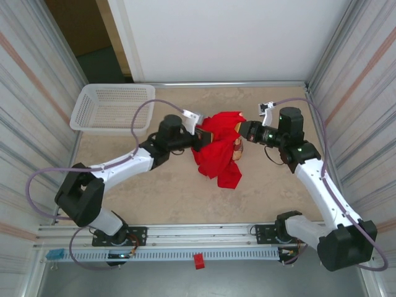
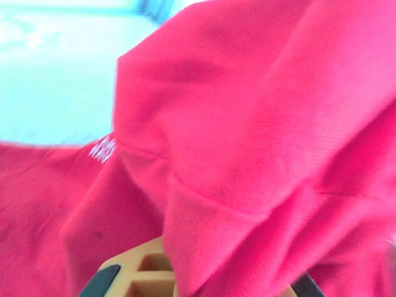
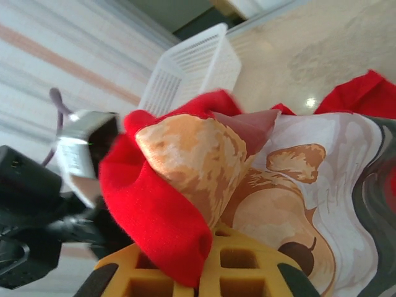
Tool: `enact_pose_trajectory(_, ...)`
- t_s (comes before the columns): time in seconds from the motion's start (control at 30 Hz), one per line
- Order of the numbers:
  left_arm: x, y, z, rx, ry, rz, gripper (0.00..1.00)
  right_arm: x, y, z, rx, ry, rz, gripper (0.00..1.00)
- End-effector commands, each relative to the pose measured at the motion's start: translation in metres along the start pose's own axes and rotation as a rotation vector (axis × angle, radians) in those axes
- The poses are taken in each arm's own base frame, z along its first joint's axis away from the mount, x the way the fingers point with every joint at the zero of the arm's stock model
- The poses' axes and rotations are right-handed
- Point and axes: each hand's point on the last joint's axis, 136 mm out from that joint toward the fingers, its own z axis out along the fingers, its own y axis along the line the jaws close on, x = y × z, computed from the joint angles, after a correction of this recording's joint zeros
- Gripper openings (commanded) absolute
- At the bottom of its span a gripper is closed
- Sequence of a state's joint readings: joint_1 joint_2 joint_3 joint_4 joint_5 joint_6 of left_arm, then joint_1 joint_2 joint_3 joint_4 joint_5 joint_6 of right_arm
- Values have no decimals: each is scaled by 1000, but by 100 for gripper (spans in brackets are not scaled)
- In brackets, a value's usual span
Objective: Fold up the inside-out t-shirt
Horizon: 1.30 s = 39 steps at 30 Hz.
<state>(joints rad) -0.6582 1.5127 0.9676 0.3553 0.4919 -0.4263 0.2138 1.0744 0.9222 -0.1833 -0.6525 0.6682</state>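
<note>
L gripper (image 1: pixel 201 141) is pressed shut on shirt (image 1: pixel 218 158), biting its left edge, arm reaching in from near-left. Wrist view: dark fingertips (image 2: pixel 99 281) poke up at btm w/ yellow pad btwn them. Red cloth drapes over the pad & down into the gap. Small white lettering (image 2: pixel 102 148) sits on a seam at left, too blurry to read. Pale table shows top left behind the cloth.

Basket (image 1: pixel 111 108), white mesh, sits in far-left corner of table (image 1: pixel 173 192), behind L arm's elbow, well apart from shirt.

Shirt is a bunched red lump btwn both grippers, approx mid-table. Its upper part spans the short gap btwn them, and the rest trails toward the near edge w/ a tail at lower right. The upper part is held up off the table.

R gripper (image 1: pixel 238 142) is at shirt's right edge, facing L gripper, arm coming from near-right. Wrist view: R gripper (image 3: pixel 198 281) has jaws close together on the shirt, a red fold (image 3: pixel 154 204) tucked down btwn the yellow pads. Just right of the fold a print (image 3: pixel 297 179) shows, white w/ tan & brown cartoon shapes. L arm's dark wrist (image 3: pixel 25 204) is at left, touching the cloth, basket beyond it at top.
</note>
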Motion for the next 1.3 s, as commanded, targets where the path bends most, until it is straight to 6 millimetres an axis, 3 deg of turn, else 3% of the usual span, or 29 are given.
enact_pose_trajectory(0.0, -36, -74, -34, 451, -18, -1, 0, -20, -29, 7, 70, -64, 33, 38)
enact_pose_trajectory(0.03, -41, -81, -39, 498, -13, -8, 0, -21, -36, 12, 93, -58, 39, 50)
enact_pose_trajectory(0.1, -49, -92, -45, 565, -9, -12, 0, -23, -41, 18, 103, -42, 50, 56)
enact_pose_trajectory(0.23, -59, -104, -50, 622, -17, -10, 0, -18, -25, 8, 83, -45, 32, 59)
enact_pose_trajectory(0.43, -66, -104, -47, 614, -19, -18, 0, 13, 18, -21, 64, -61, -81, 70)
enact_pose_trajectory(0.6, -66, -100, -44, 581, -10, -20, 0, 28, 33, -33, 85, -102, -178, 75)
enact_pose_trajectory(0.7, -68, -99, -43, 575, -12, -25, 0, 32, 40, -26, 66, -87, -214, 77)
enact_pose_trajectory(0.83, -70, -97, -42, 566, -17, -27, 0, 33, 36, 1, 78, -38, -234, 77)
enact_pose_trajectory(0.93, -70, -93, -40, 556, -24, -38, 0, 32, 28, 22, 94, -1, -241, 65)
enact_pose_trajectory(0.97, -70, -90, -39, 551, -24, -46, 0, 30, 28, 25, 92, 7, -248, 52)
enact_pose_trajectory(1.0, -70, -87, -37, 542, -23, -55, 0, 28, 29, 28, 82, 17, -252, 22)
enact_pose_trajectory(1.03, -69, -82, -36, 531, -22, -64, 0, 28, 31, 28, 61, 32, -248, 1)
enact_pose_trajectory(1.13, -61, -50, -29, 445, -5, -118, 0, 24, 36, 20, -17, 59, -232, 0)
enact_pose_trajectory(1.27, -43, 18, -19, 307, 16, -230, 0, 29, 62, 0, -218, 96, -267, 0)
